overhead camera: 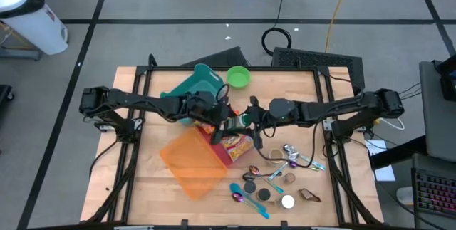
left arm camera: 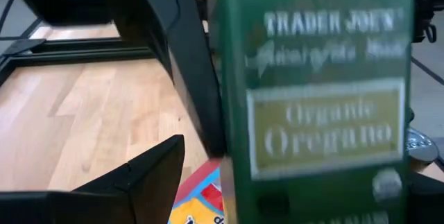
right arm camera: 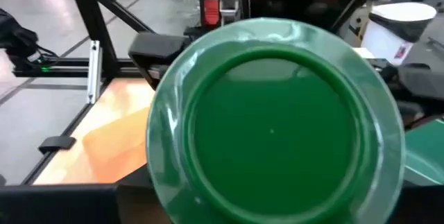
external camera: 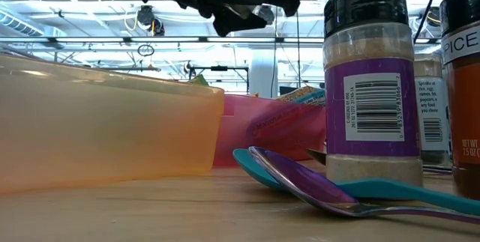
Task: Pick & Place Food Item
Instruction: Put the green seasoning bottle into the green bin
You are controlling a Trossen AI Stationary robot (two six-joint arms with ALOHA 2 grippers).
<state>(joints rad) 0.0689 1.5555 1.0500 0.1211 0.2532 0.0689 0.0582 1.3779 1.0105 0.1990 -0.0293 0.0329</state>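
Observation:
A jar of oregano with a green label and a green lid hangs in mid-air over the middle of the table. My right gripper reaches in from the table's right side and is shut on it. My left gripper faces it from the left and is open. Its fingers stand on either side of the jar, and one finger is clearly apart from the label. The other left finger is hidden behind the jar. In the low view both grippers show only as dark shapes at the top. My right gripper holds the oregano jar from the table's right side, its fingers about level. The wide green lid fills its wrist view and hides where the fingers sit. The jar is lifted clear of the table, tipped over with its label facing my left gripper.
A pink tub with snack packets sits under the grippers, next to an orange container. A teal bin and a green bowl stand at the far side. Spoons and spice jars lie near the front right.

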